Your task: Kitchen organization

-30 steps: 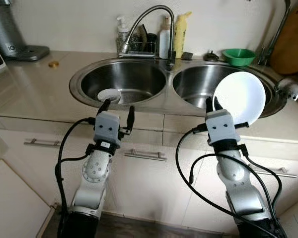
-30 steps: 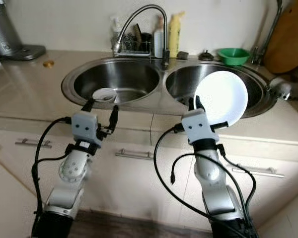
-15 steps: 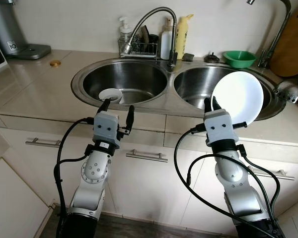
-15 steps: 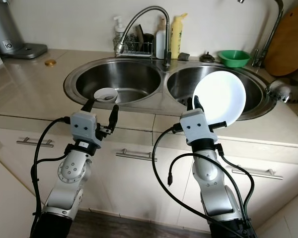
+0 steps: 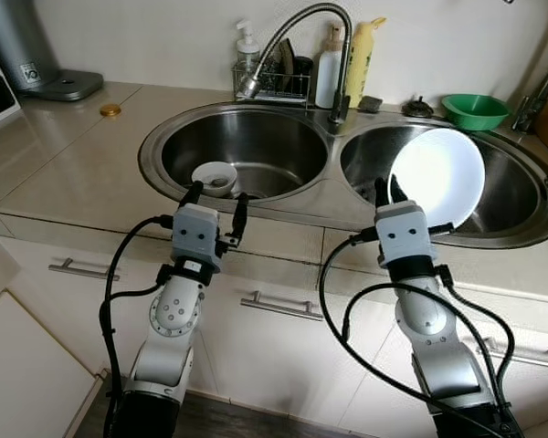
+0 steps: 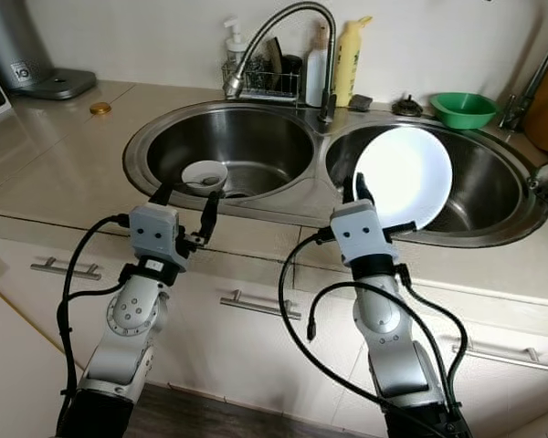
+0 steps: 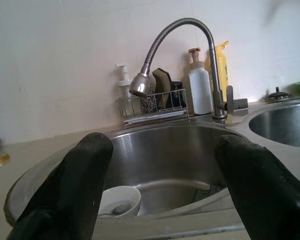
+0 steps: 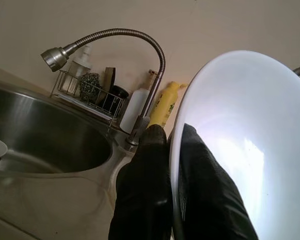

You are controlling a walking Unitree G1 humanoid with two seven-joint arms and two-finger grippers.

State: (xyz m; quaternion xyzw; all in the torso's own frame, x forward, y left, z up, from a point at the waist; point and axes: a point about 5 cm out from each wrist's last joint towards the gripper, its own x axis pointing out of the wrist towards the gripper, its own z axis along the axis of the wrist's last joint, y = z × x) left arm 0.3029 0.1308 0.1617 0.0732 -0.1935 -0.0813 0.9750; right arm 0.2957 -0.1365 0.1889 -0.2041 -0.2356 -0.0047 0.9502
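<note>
My two arms rise in front of the cupboard doors (image 5: 274,338), whose metal handles (image 5: 280,306) run below the counter edge. My left gripper (image 5: 216,196) hovers at the front rim of the double sink (image 5: 342,196), its two black fingers (image 7: 85,175) spread wide with nothing between them. My right gripper (image 5: 386,190) is pinched tight on the left edge of a white plate (image 5: 437,178); the plate stands nearly upright, tilted a little, in front of the right basin (image 5: 521,196).

Just past my left gripper, down in the left basin (image 5: 256,151), sits a small white bowl (image 5: 214,175) near the front wall, with something I cannot make out lying in it.

Behind the sink, a curved flexible tap (image 5: 301,36) rises from the divider between the basins and bends over towards the left one. Beside it a wire rack (image 5: 272,84) holds a soap pump (image 5: 247,44) and scrubbing things, then a white bottle (image 5: 328,73) and a yellow bottle (image 5: 359,59) stand against the wall. Further right a green bowl (image 5: 474,109) rests on the counter (image 5: 64,155). Far to my left lie a small gold lid (image 5: 110,109) and the grey base of an appliance (image 5: 36,64).
</note>
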